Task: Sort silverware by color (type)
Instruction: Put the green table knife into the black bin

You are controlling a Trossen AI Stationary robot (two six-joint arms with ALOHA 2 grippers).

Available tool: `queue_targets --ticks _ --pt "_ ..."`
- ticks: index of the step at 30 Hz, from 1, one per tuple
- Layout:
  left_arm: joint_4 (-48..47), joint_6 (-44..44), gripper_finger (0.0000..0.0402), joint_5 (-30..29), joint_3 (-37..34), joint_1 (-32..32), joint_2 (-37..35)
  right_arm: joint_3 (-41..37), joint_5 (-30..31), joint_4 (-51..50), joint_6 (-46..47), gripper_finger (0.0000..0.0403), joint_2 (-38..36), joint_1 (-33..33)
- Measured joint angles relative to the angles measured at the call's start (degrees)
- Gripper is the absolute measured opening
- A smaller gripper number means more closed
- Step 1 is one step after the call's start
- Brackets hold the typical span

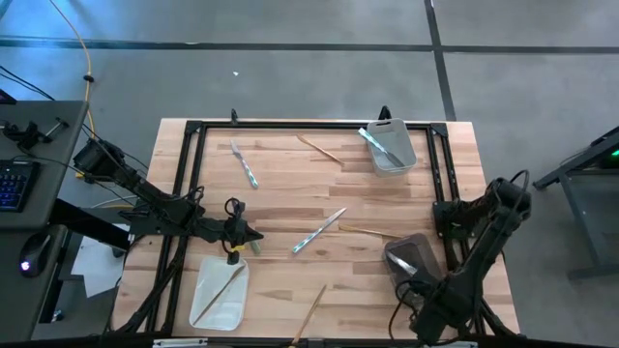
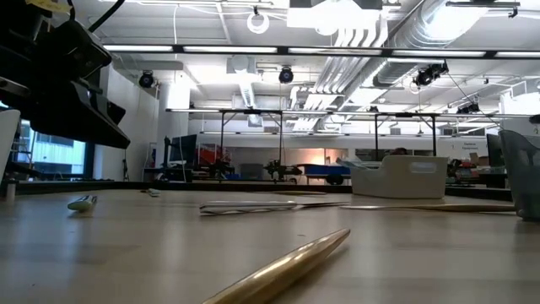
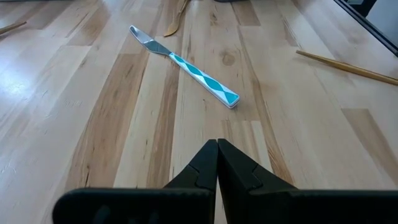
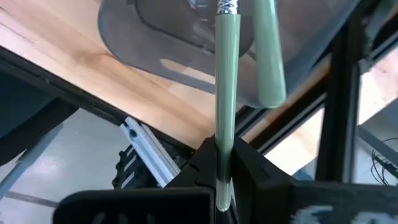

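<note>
My left gripper (image 3: 217, 144) is shut on nothing, low over the table's middle-left (image 1: 253, 237). Just ahead of it lies a light-blue-handled knife (image 3: 186, 65), flat on the wood (image 1: 319, 232). My right gripper (image 4: 224, 163), at the near right by the dark grey tray (image 1: 397, 246), is shut on a pale-green-handled piece (image 4: 227, 87). A second pale-green handle (image 4: 270, 56) lies in that tray. A blue-handled fork (image 1: 244, 164) and gold pieces (image 1: 319, 147) (image 1: 368, 232) (image 1: 311, 311) lie loose. My right gripper pinches the pale-green piece by the free end of its handle (image 4: 225, 140) between the two fingers. The handle runs straight out along the fingers, over the grey tray (image 4: 155, 31). Its silver end is cut off by the picture's edge, so whether it rests on anything is hidden.
A white tray (image 1: 208, 307) at the near left holds a gold piece. A clear tray (image 1: 398, 162) at the far right holds blue-handled pieces. A black frame (image 1: 290, 126) borders the table. In the low view a gold handle (image 2: 287, 266) lies close.
</note>
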Motion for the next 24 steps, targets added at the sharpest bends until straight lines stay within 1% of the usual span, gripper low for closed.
queue_targets --ticks 7,15,18,24 --pt "-0.1 -0.9 0.0000 0.1 0.0 0.0 0.0 -3.1 -1.8 0.8 -3.2 0.0000 0.0 -1.6" --pt "0.0 -0.6 0.0000 0.1 0.0 0.0 0.0 -5.8 -3.0 2.6 -6.5 0.0005 0.0 -5.4" --pt "-0.1 -0.9 0.0000 0.2 0.0 0.0 0.0 -6.3 -2.9 1.6 -7.3 0.0025 0.0 -6.2" --pt "-0.1 -0.9 0.0000 0.3 0.0 0.0 0.0 -6.3 -3.3 -0.7 -7.7 0.0091 0.0 -6.4"
